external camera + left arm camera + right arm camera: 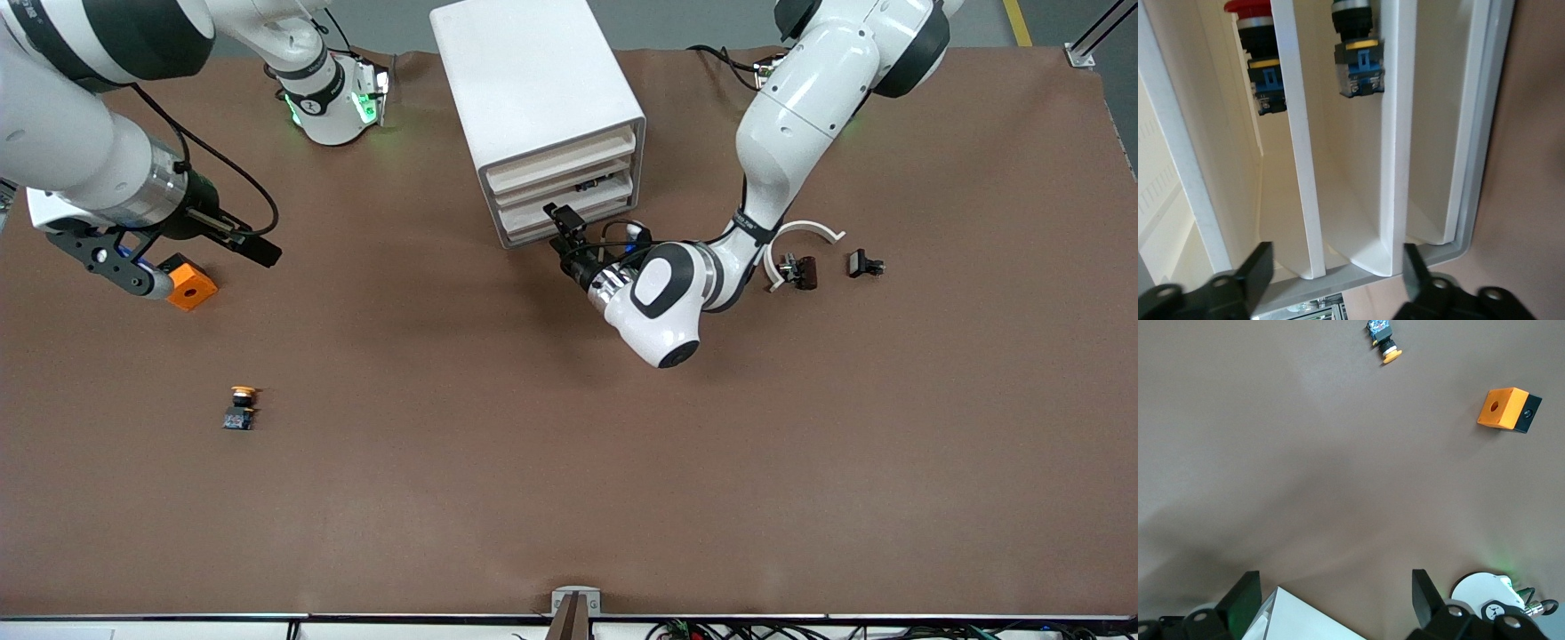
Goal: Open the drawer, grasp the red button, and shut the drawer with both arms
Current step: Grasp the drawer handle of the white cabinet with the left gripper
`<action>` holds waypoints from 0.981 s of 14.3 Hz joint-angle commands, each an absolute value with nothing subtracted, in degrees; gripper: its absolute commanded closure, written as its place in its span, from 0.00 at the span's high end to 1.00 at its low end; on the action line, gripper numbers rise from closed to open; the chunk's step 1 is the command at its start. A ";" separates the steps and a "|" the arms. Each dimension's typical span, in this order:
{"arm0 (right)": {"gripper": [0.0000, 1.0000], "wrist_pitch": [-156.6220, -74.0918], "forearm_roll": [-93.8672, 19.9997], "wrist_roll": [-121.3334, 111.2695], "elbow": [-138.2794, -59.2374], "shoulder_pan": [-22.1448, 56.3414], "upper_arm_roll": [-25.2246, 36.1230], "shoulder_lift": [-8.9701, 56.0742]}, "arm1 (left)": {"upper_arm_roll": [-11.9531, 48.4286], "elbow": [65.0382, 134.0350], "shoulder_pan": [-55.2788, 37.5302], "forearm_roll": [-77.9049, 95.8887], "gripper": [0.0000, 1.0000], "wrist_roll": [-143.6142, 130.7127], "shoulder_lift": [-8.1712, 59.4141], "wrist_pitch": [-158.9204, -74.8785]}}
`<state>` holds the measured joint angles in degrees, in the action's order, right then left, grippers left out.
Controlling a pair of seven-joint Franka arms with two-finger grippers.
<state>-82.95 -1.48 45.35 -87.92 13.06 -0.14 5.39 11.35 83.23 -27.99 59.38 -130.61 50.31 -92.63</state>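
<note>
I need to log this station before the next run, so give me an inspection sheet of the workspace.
Surface: brown table, nothing spilled.
Job's things: drawer shut in the white cabinet; red button inside a drawer.
Clutter: orange cube, orange-capped button, small parts near the left arm.
Grippers: left gripper open at the drawer fronts; right gripper open, waiting above the table.
Cables: black leads on both wrists.
Surroundings: grey floor.
</note>
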 commanded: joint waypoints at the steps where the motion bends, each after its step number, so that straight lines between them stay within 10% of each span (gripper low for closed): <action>1: 1.00 -82.09 -1.58 49.21 -86.40 15.29 0.18 6.42 | 11.51 82.18 -28.48 61.08 0.70 -131.57 50.89 -92.02; 7: 1.00 -82.09 -1.58 49.31 -86.40 15.47 0.26 6.42 | 11.60 82.44 -30.58 60.73 0.69 -133.68 50.89 -88.43; 8: 1.00 -82.09 -1.58 49.31 -86.40 15.47 0.26 6.50 | 11.60 82.70 -30.50 61.17 0.46 -132.29 50.89 -87.29; 14: 1.00 -82.09 -1.76 49.48 -86.57 14.77 0.35 6.85 | 11.60 82.53 -30.76 61.35 0.52 -132.36 52.21 -87.10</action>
<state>-82.93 -1.48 48.49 -87.92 15.15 0.12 5.92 11.75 83.25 -30.54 60.01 -132.52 51.13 -87.92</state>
